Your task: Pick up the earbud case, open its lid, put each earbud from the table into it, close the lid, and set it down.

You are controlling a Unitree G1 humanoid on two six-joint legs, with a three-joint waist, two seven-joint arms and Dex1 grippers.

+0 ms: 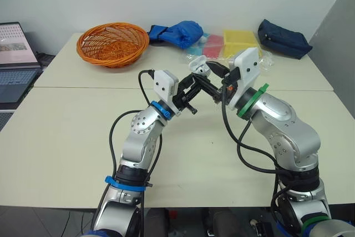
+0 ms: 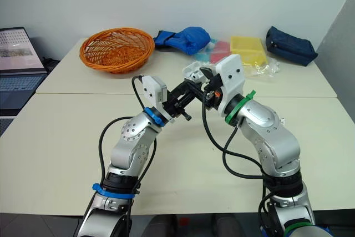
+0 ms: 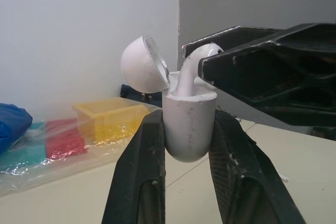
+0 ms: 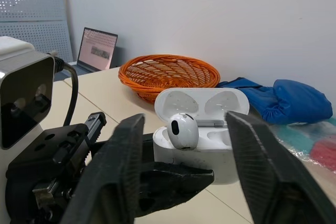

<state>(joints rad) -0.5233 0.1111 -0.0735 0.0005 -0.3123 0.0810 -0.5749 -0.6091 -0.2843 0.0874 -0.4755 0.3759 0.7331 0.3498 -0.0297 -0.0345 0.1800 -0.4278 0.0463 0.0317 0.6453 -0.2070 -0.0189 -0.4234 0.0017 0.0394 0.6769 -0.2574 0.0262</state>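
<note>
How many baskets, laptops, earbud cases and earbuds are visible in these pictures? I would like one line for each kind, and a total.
basket: 1
laptop: 1
earbud case: 1
earbud: 2
Total: 5

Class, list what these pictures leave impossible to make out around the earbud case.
Right wrist view: the stem of the earbud, hidden inside the earbud case.
Left wrist view: the earbud's head, partly covered by the right gripper.
Eye views: the laptop, cut off by the left edge; its screen text is too small to read.
</note>
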